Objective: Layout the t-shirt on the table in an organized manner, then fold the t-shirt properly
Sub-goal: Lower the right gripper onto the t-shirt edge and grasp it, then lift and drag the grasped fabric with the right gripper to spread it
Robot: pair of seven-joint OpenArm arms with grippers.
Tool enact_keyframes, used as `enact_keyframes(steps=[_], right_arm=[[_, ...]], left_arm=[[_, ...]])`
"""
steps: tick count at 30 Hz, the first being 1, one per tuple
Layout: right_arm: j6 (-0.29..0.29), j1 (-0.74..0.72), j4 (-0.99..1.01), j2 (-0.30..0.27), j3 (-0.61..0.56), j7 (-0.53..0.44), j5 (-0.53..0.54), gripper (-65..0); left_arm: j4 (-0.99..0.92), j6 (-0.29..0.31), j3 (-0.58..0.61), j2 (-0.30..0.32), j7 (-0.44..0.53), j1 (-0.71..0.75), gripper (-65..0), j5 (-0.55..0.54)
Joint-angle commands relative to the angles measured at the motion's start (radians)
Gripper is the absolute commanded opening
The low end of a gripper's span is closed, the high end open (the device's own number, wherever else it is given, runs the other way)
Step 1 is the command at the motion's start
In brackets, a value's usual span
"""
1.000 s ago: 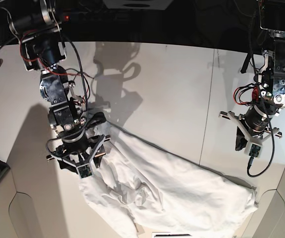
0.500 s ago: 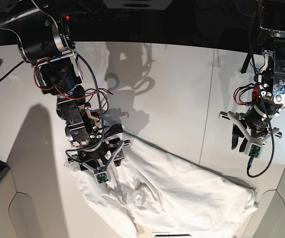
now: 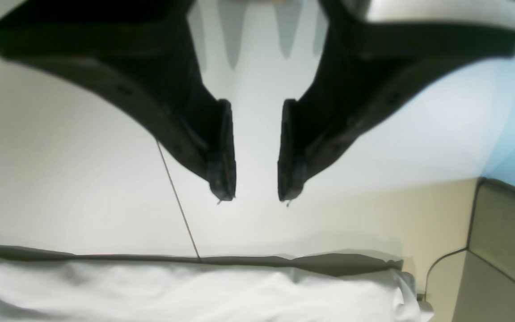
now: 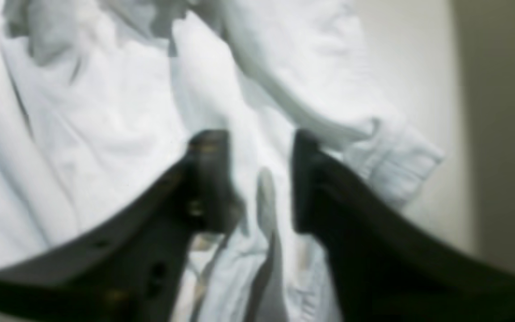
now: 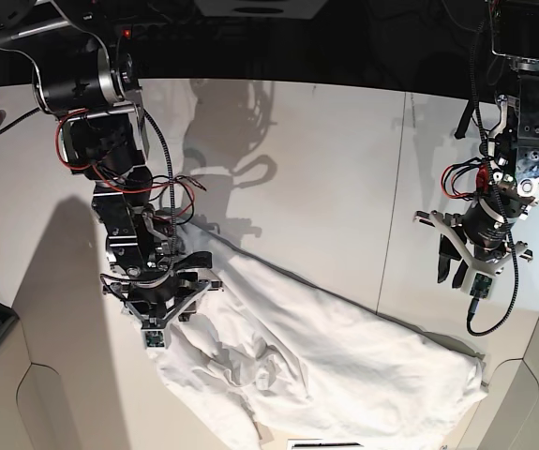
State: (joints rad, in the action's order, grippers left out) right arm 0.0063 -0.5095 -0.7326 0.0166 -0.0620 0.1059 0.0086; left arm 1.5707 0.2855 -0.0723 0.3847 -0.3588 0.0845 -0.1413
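Right gripper (image 5: pixel 162 314) points down into the bunched t-shirt (image 5: pixel 325 361), jaws apart around a fold; left gripper (image 5: pixel 458 273) hovers over bare table (image 5: pixel 325 169), jaws parted, holding nothing.

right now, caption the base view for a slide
Right gripper on the crumpled t-shirt; left gripper open above bare table.

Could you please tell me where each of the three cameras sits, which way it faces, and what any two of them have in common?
Base: high overhead, looking down on the table, the t-shirt and both arms.
Left wrist: on the left arm, looking past the open left gripper at bare tabletop, the dark seam and the shirt's edge.
Right wrist: on the right arm, looking close onto rumpled cloth between the open fingers of the right gripper.
Shared: all three show the t-shirt; base and left wrist both show the seam.
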Motion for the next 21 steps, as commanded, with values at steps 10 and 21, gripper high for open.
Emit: enact_keyframes(steps=[10,21], right_arm=[[0.196,-0.025,-0.046,0.003,0.023,-0.045,-0.001,-65.0],[0.563,0.171,-0.423,0.002,0.022,0.056,0.18,-65.0]], left_arm=[[0.018,-0.005,-0.006,0.011,0.029,-0.018,-45.0,-0.005],[0.018,-0.064,-0.006,0.012,0.033,-0.027,-45.0,-0.004]])
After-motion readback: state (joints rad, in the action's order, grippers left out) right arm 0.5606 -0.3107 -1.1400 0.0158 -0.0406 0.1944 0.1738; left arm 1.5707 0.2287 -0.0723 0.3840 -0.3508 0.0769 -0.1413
